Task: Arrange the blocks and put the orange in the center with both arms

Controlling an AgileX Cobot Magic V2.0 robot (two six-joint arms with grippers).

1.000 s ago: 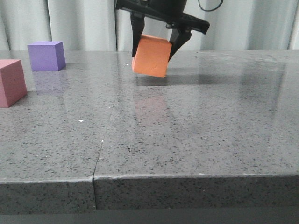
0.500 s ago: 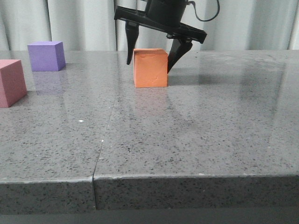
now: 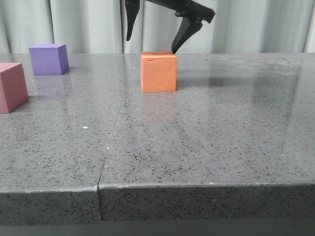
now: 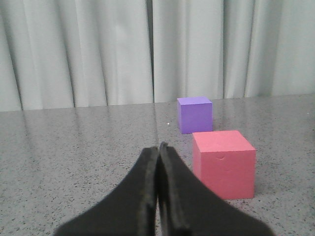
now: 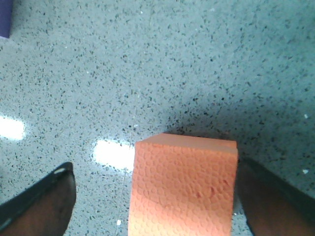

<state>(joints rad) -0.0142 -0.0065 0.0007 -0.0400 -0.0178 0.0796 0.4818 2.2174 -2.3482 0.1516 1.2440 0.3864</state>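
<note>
The orange cube [image 3: 158, 72] stands flat on the grey speckled tabletop [image 3: 206, 128] near the middle; it also shows in the right wrist view [image 5: 182, 189]. My right gripper [image 3: 151, 45] is open just above it, fingers spread wider than the cube, not touching it. The purple cube [image 3: 48, 59] sits at the far left, and the pinkish-red cube [image 3: 12, 87] at the left edge, nearer. In the left wrist view the purple cube [image 4: 195, 114] stands beyond the pinkish-red cube [image 4: 224, 163]. My left gripper [image 4: 158, 147] is shut and empty, beside the pinkish-red cube.
A seam [image 3: 112, 137] runs across the tabletop from front to back, left of the orange cube. Pale curtains [image 3: 83, 24] hang behind the table. The table's front edge [image 3: 197, 189] is near the camera.
The right gripper set the tilted orange cube down flat, opened, and rose above it. The purple and pinkish-red cubes have not moved.
</note>
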